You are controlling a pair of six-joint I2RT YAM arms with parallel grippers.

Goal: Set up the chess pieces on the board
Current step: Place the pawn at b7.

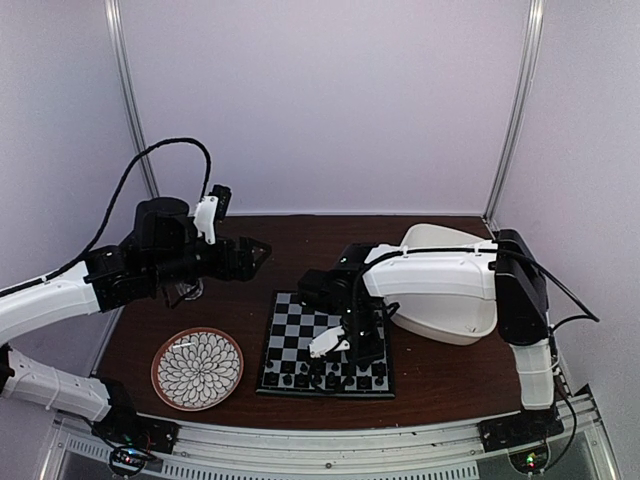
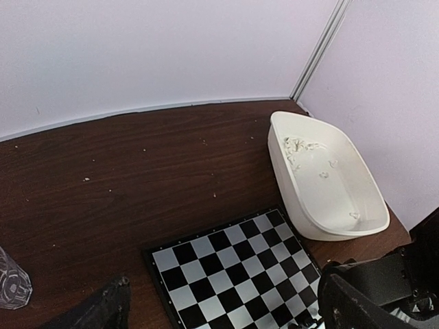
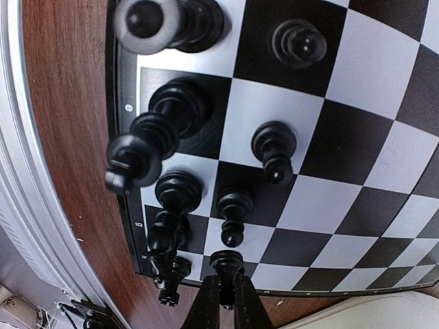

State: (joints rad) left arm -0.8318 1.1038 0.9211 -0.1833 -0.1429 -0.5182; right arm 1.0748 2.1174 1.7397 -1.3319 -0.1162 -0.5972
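The board (image 1: 290, 330) lies in the middle of the table, and shows in the left wrist view (image 2: 226, 274) and the right wrist view (image 3: 357, 137). Several black chess pieces (image 3: 175, 106) stand in its two near rows (image 1: 300, 378). My right gripper (image 3: 226, 301) is shut on a black pawn (image 3: 226, 264), held upright at the board's near right corner (image 1: 355, 350). My left gripper (image 1: 250, 255) is open and empty, raised above the table left of and behind the board. Small white pieces (image 2: 298, 145) lie in the white tub (image 2: 329, 178).
The white tub (image 1: 450, 320) stands right of the board, partly under my right arm. A round flower-patterned plate (image 1: 197, 368) sits at the front left. A clear glass (image 2: 10, 284) stands at the left. The metal table rail (image 3: 41, 226) runs along the near edge.
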